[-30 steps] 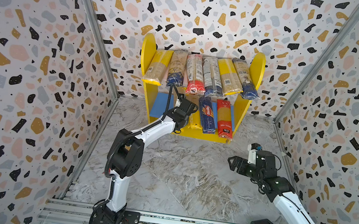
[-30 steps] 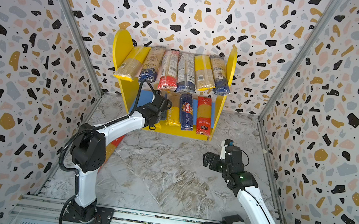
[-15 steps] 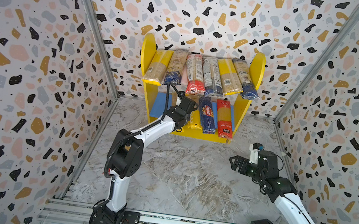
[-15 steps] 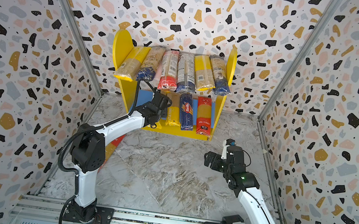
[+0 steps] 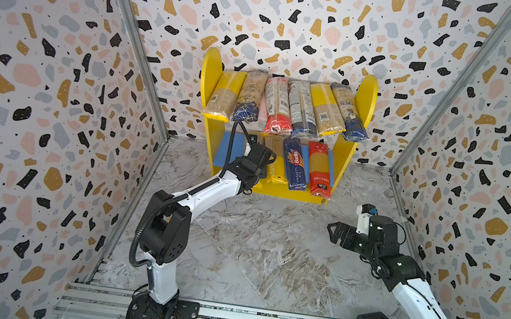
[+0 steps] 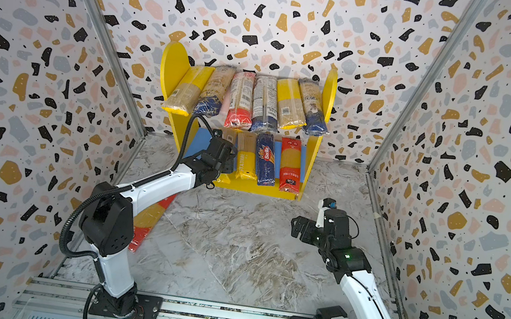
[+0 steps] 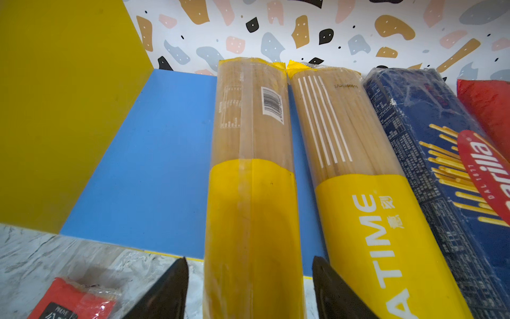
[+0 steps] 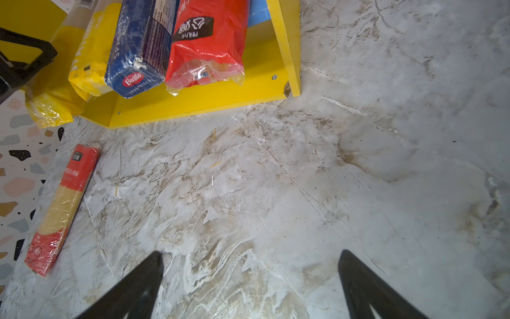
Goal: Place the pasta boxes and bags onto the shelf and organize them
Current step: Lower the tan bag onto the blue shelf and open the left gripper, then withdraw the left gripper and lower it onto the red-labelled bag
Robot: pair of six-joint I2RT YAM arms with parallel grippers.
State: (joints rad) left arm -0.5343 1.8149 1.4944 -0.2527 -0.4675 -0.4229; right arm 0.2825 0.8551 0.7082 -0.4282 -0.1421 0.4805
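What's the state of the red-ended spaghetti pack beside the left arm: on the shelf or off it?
Off it: the red-ended spaghetti pack lies flat on the marbled tabletop, apart from the shelf.

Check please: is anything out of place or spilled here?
Yes. One red pack lies on the floor by the left wall, not on the shelf. A few loose spaghetti strands lie on the floor in front of it, perhaps from a torn pack.
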